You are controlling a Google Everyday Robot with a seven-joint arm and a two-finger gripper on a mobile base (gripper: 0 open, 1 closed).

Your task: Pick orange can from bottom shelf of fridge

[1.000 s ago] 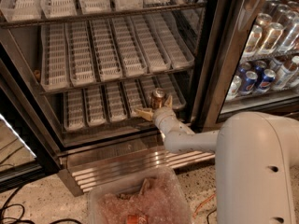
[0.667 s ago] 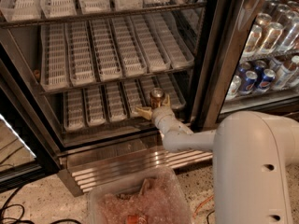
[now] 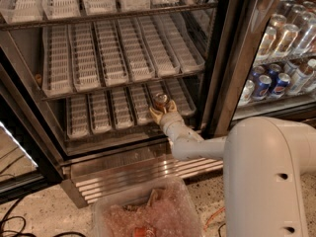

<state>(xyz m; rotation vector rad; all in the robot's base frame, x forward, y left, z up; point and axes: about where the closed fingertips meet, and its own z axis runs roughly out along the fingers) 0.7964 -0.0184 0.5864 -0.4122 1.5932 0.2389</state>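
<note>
Now, can point(image 3: 160, 101): coppery orange-brown, silver rim, upright on bottom shelf point(image 3: 101, 113).
pincer point(image 3: 163, 110): at the can; grip cannot tell.

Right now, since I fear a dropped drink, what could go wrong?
1. The gripper is at the orange can near the front of the bottom shelf; if the hold is poor, the can may tip and roll out.
2. The shelf above sits low over the can, so lifting could knock it.
3. The arm passes near the door frame; swinging right may hit it.
</note>
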